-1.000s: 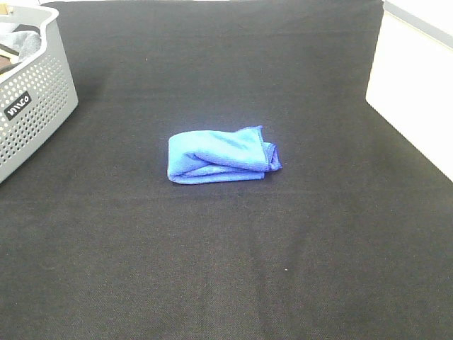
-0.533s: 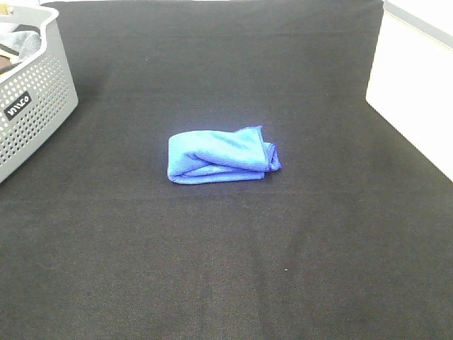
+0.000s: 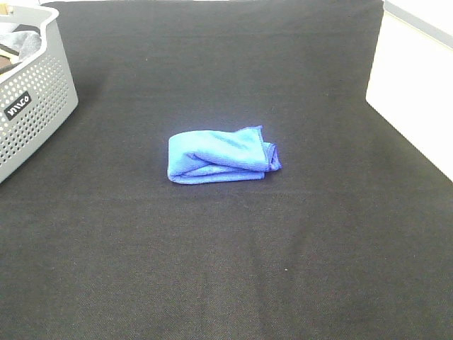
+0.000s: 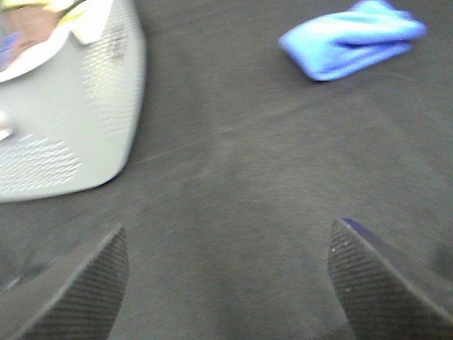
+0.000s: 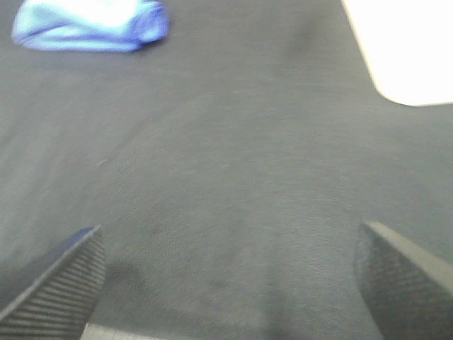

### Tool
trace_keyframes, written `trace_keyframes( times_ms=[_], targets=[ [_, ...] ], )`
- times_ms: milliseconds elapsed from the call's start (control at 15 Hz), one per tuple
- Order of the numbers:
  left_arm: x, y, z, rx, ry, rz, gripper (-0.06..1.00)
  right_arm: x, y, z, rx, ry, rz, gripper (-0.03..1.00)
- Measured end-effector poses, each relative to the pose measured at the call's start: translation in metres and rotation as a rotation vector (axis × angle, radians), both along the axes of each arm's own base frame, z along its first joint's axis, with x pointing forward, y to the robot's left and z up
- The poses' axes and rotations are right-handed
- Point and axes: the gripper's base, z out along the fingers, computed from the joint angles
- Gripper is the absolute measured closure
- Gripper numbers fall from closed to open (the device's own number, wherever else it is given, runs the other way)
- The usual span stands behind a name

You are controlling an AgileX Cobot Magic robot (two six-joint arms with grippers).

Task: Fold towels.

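Observation:
The bright blue towel (image 3: 221,156) lies folded into a small bundle in the middle of the black table (image 3: 226,269). It also shows in the left wrist view (image 4: 352,38) and in the right wrist view (image 5: 90,26). Neither arm shows in the high view. My left gripper (image 4: 230,283) is open and empty above bare table, well short of the towel. My right gripper (image 5: 226,280) is open and empty too, also far from the towel.
A perforated grey basket (image 3: 32,99) with cloth inside stands at the table's back left; it also shows in the left wrist view (image 4: 64,120). A white bin stands at the table's right side.

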Motion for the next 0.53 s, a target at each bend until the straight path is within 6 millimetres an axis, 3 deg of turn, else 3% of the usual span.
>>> trace_keyframes(
  times_ms=[200,533],
  targets=[
    [-0.004,0.000,0.000,-0.004,-0.027,0.138,0.20,-0.016,-0.001,0.001,0.007,-0.105,-0.019,0.07],
    [-0.004,0.000,0.000,-0.003,-0.027,0.147,0.20,-0.028,-0.002,0.002,0.012,-0.186,-0.018,0.07]
  ],
)
